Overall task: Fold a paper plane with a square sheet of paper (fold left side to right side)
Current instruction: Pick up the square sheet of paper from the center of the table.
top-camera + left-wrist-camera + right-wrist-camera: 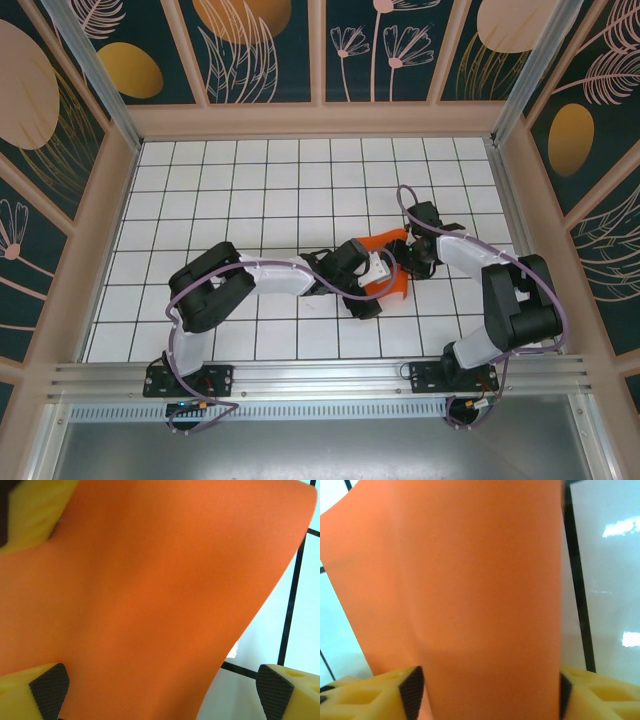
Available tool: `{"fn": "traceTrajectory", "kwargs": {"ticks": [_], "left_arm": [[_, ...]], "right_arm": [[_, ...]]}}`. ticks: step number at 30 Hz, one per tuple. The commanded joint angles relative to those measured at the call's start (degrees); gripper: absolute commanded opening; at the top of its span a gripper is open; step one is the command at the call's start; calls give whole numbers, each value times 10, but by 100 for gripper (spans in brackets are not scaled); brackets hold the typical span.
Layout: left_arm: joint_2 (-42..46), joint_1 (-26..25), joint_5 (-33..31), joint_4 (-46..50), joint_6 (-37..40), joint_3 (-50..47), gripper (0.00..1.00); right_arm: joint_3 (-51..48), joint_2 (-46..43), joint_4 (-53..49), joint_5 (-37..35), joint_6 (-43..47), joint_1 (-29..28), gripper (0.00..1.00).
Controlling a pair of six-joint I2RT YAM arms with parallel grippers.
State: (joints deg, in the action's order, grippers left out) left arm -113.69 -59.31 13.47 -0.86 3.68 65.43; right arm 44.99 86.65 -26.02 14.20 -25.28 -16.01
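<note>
The square sheet of paper (384,241) is bright orange and lifted off the tiled table (250,180), curled between the two wrists at the centre. My left gripper (160,692) stands open, its pads far apart, with the orange sheet (150,590) bowing across the gap and covering the left pad's side. My right gripper (487,692) has its pads (412,690) apart, and a curved band of the sheet (480,580) spans from one pad to the other. From above, both grippers (372,275) (410,262) meet at the paper. How the sheet is folded is hidden.
White grid tiles (305,605) show right of the sheet under the left wrist. Tan walls (320,120) fence the table on three sides, and a metal rail (320,375) with the arm bases runs along the near edge.
</note>
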Motion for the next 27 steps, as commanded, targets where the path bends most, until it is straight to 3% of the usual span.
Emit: {"fn": "traceTrajectory", "kwargs": {"ticks": [1, 4, 10, 14, 19, 23, 27], "left_arm": [[4, -2, -13, 21, 8, -7, 98], [40, 2, -46, 4, 13, -26, 99], [150, 62, -18, -36, -40, -63, 98], [248, 129, -8, -96, -128, -118, 99], [310, 218, 5, -111, -284, -133, 99], [344, 291, 72, -147, -389, -137, 99], [359, 330, 156, -210, -475, -133, 98]], "right_arm": [[13, 5, -17, 26, 15, -1, 57], [6, 1, -5, 34, 21, 0, 44], [-19, -19, 53, 101, 31, 19, 30], [-47, -50, 117, 174, 30, 43, 29], [-61, -108, 192, 255, 29, 65, 28], [-65, -162, 292, 335, 1, 75, 27], [-26, -182, 364, 392, -43, 78, 27]]}}
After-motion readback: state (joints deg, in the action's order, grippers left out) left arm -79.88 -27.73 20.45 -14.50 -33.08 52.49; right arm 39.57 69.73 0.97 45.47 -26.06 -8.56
